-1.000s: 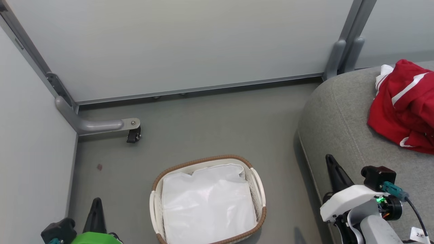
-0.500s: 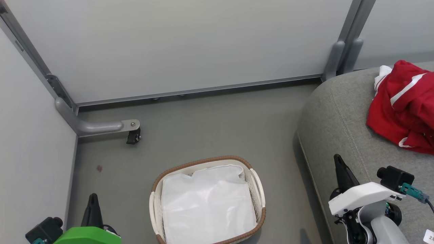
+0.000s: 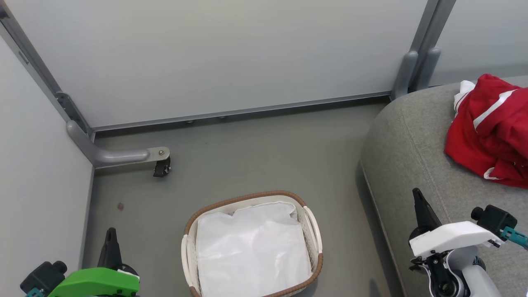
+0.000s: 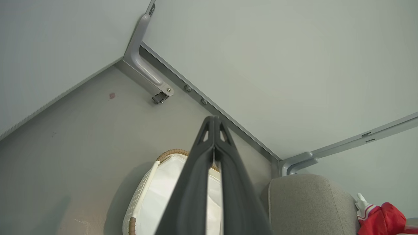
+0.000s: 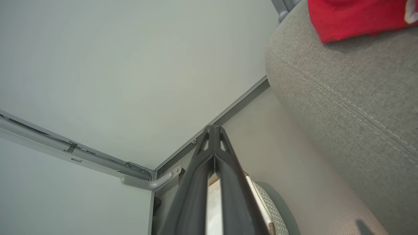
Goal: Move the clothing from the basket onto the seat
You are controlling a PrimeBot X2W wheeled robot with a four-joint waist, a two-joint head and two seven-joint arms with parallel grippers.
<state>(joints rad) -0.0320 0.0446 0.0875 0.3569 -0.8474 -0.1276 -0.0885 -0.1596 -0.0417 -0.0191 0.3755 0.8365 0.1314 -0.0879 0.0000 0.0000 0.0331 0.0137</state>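
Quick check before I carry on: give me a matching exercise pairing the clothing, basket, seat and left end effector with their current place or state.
Column one:
1. clothing
2. basket
3. seat
4. left end effector

Column two:
A. on the floor, with a white liner inside
B. shut, holding nothing
C. grey, right of the basket
D. red, lying on the seat

Pairs: 1-D, 2-A, 3-C, 4-B

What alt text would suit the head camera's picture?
Red clothing lies heaped on the grey seat at right, while the white basket on the floor holds a white liner and no clothing. The left claw and right claw, both shut and empty, point up from the bottom corners.
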